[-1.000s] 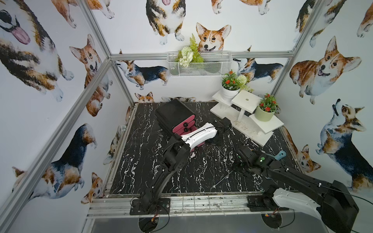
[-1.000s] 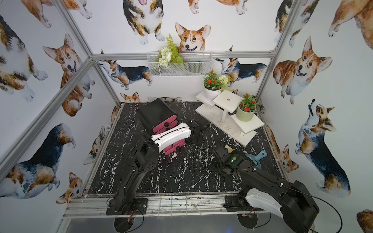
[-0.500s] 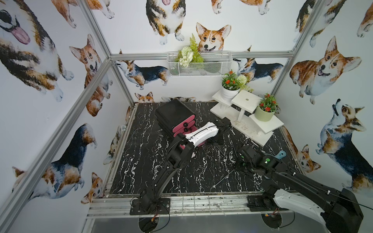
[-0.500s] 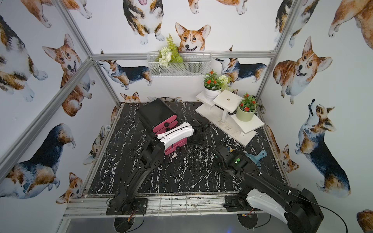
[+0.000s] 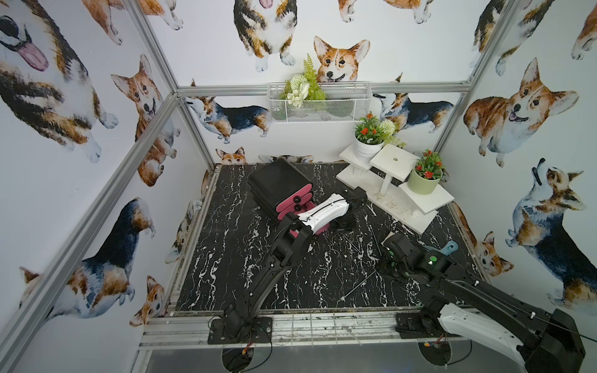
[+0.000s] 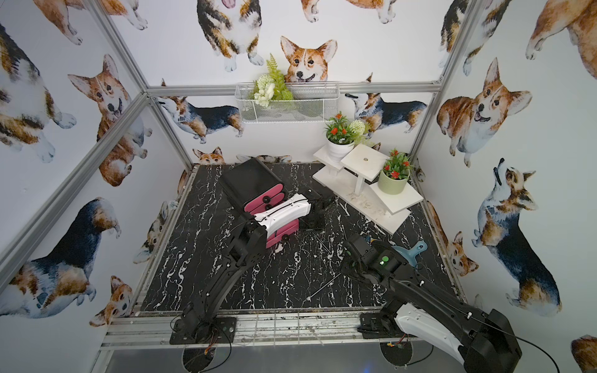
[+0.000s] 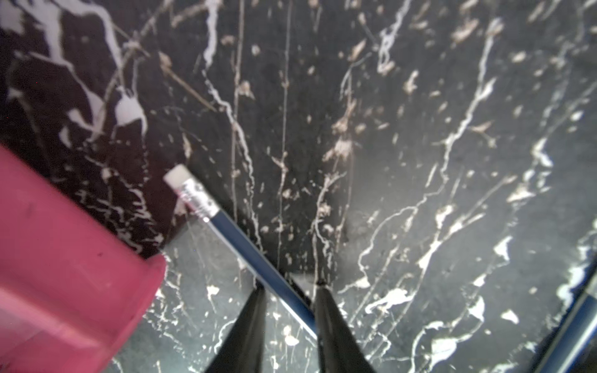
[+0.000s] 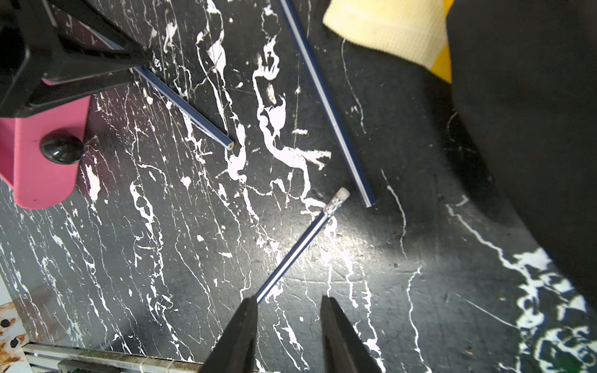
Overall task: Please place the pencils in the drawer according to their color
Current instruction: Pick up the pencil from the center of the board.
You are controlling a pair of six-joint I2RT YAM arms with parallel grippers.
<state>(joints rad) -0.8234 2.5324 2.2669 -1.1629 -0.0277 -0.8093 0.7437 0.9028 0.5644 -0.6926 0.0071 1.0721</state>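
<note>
The left end effector (image 7: 289, 285), jaws narrow, straddles a dark pencil (image 7: 237, 247) slanting eraser-first toward the pink drawer (image 7: 64, 274).

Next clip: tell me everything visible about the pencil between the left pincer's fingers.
The pencil is thin, straight, glossy dark blue, with a ribbed silver band and white eraser at one end; the right wrist view shows its other end cut flat, unsharpened. It crosses slantwise between the fingers of the left pincer, low over the black marbled table. Whether it is clamped or lifted cannot be told. The eraser end lies near the pink drawer, not touching it.
</note>
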